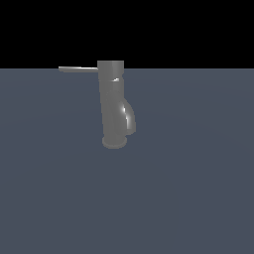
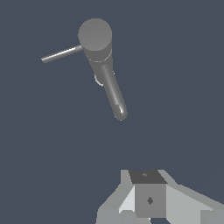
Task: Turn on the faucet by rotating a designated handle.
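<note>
Right, early going by the look of it: the faucet [image 1: 113,106] stands upright on the flat grey floor [image 1: 198,198], round base down, spout [image 1: 128,116] bulging low toward the exterior view's right. The handle [image 1: 78,69] pokes out level from the top of the cylinder, toward the exterior view's left, thin as a blade. No arm shows in the exterior view at all. From the wrist view we look down on the faucet's round cap, with the handle [image 2: 62,54] jutting off one side and the spout [image 2: 114,96] running away on another. The gripper [image 2: 146,201] shows only as pale blocky housing at the frame's edge, well apart from the faucet [image 2: 95,37]; its fingertips are out of frame, so I cannot tell whether it is spread or closed, and nothing appears to be held. I'd call this the approach step. Next move, I reckon: come down beside the handle's free end and push it sideways around the cylinder. Nothing else stands on the floor, so only the cylinder and spout need avoiding.
</note>
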{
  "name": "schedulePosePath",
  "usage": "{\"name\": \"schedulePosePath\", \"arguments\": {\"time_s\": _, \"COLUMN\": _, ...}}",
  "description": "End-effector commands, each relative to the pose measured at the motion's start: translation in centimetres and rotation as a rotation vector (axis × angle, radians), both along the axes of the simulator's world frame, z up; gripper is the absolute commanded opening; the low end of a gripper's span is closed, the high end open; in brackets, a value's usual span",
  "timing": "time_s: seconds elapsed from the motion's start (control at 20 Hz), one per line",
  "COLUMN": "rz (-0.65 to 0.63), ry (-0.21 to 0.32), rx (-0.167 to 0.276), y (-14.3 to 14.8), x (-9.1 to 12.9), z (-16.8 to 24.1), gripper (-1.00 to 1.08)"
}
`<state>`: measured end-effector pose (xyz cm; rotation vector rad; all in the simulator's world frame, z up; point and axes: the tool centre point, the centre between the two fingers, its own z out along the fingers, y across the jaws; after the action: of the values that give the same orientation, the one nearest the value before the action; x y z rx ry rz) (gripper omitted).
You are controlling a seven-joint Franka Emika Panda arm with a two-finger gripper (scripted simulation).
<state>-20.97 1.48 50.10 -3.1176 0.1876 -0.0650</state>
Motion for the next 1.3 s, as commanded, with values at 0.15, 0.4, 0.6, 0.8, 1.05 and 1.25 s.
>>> {"name": "schedulePosePath", "arguments": {"time_s": 0.15, "rz": -0.1, "ry": 0.008, "rx": 0.02, "y": 0.9, "x": 2.7, "z": -0.7, "gripper": -1.0}}
{"name": "schedulePosePath", "arguments": {"time_s": 0.4, "rz": -0.204, "ry": 0.018, "rx": 0.036, "y": 1.9, "x": 5.5, "z": -1.6, "gripper": -1.0}}
{"name": "schedulePosePath", "arguments": {"time_s": 0.6, "rz": -0.289, "ry": 0.026, "rx": 0.046, "y": 2.9, "x": 7.7, "z": -2.5, "gripper": -1.0}}
{"name": "schedulePosePath", "arguments": {"time_s": 0.8, "rz": -0.375, "ry": 0.035, "rx": 0.054, "y": 3.9, "x": 9.8, "z": -3.5, "gripper": -1.0}}
{"name": "schedulePosePath", "arguments": {"time_s": 1.05, "rz": -0.484, "ry": 0.046, "rx": 0.06, "y": 5.3, "x": 12.4, "z": -5.1, "gripper": -1.0}}
{"name": "schedulePosePath", "arguments": {"time_s": 1.25, "rz": -0.571, "ry": 0.054, "rx": 0.061, "y": 6.4, "x": 14.5, "z": -6.5, "gripper": -1.0}}
